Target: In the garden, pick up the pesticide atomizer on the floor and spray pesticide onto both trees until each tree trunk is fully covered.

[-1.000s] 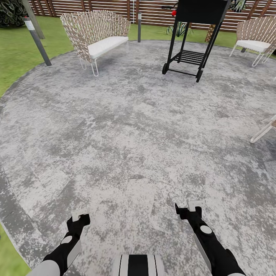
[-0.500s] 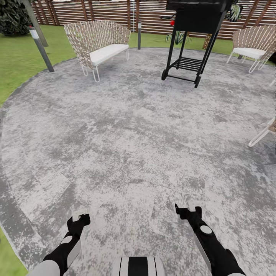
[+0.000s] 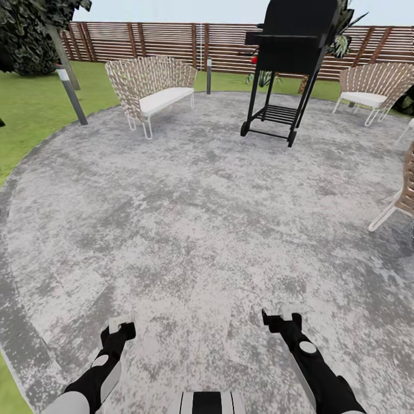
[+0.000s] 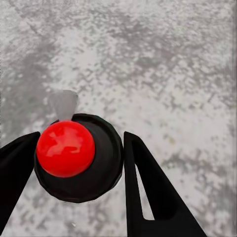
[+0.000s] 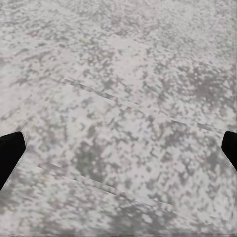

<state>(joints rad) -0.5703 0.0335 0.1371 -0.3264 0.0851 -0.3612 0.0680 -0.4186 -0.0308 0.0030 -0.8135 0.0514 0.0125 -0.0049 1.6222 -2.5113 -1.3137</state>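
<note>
From the head view the round speckled grey concrete floor (image 3: pixel 190 201) spreads ahead, ringed by green lawn (image 3: pixel 29 109) and a brown slatted wooden fence (image 3: pixel 149 41), with a woven wicker bench with a white cushion (image 3: pixel 150 89), a black wheeled barbecue cart (image 3: pixel 287 63), a grey post lamp (image 3: pixel 72 95) and a second wicker chair (image 3: pixel 368 86) standing on or beside it. Low in this view the left tool (image 3: pixel 119 329) and the right tool (image 3: pixel 282 318) hang over the paving, well apart. A leaning pale trunk (image 3: pixel 62 52) rises at the far left under dark foliage, probably one of the trees to be treated. The left wrist view shows the near-black bottle-shaped pesticide atomizer with its round red top (image 4: pixel 74 155) sitting between the left tool's dark fingers (image 4: pixel 148 187), which close against its sides, so the bottle is in hand above the paving. The right wrist view shows bare paving with two fingertips (image 5: pixel 10 153) at opposite edges, spread wide and holding nothing. The step in hand looks like travelling to a tree: keep the bottle upright and gripped firmly, steer around the furniture, and stop with the nozzle facing the trunk.
</note>
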